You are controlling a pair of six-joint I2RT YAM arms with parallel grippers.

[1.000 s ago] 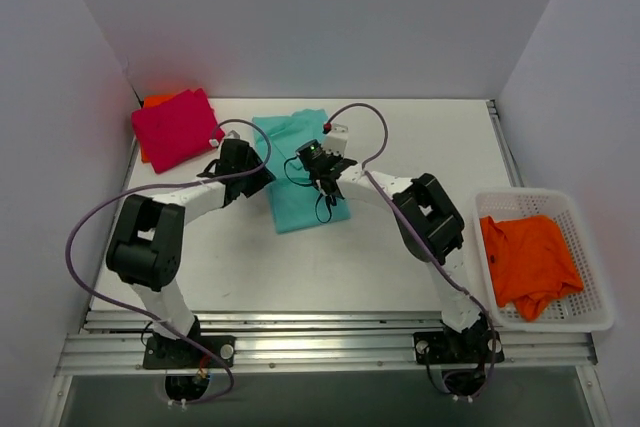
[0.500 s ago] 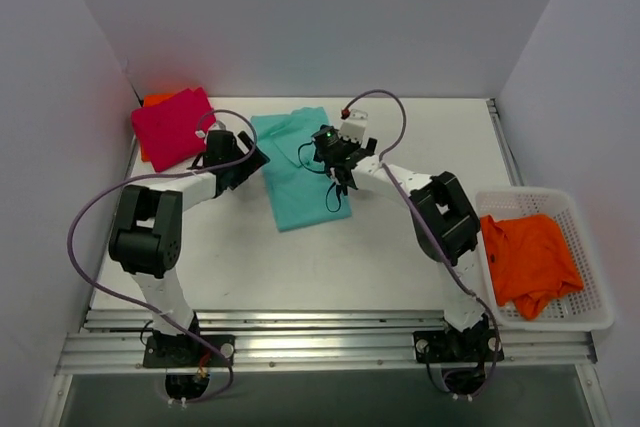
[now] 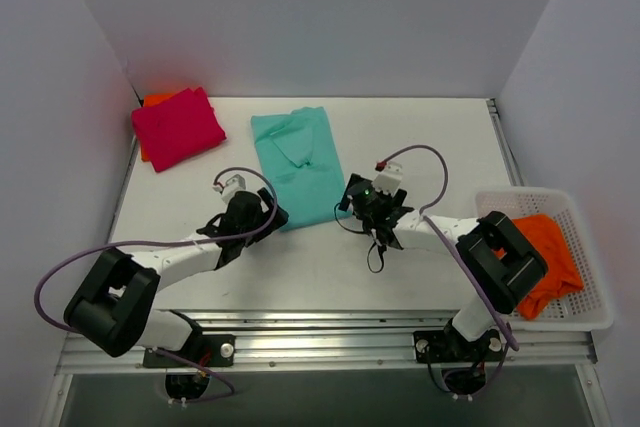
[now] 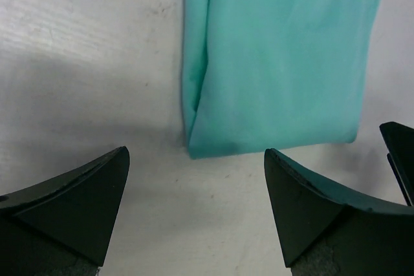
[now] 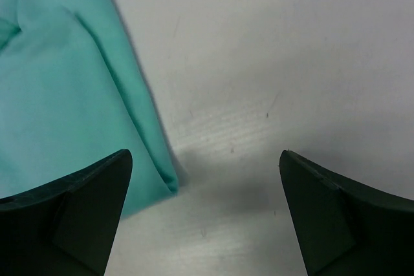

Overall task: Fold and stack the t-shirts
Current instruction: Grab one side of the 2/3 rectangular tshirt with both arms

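A teal t-shirt [image 3: 300, 162] lies on the table as a long strip, folded lengthwise, collar end far. My left gripper [image 3: 268, 213] hovers open just short of its near left corner. The left wrist view shows that near hem [image 4: 278, 63] ahead of the open left gripper [image 4: 195, 152]. My right gripper [image 3: 353, 198] stands open beside the near right corner. The right wrist view has the teal edge [image 5: 65, 95] at its left, with bare table between the right gripper [image 5: 206, 153] jaws. A folded magenta t-shirt [image 3: 177, 127] rests on an orange one [image 3: 150, 101] at the back left.
A white basket [image 3: 592, 319] at the right table edge holds a crumpled orange t-shirt [image 3: 548, 247]. Grey walls close in the left, back and right. Purple cables loop off both arms.
Both grippers have opened, let go of the teal shirt and drawn back toward the near side. The shirt now lies flat as a narrow strip.
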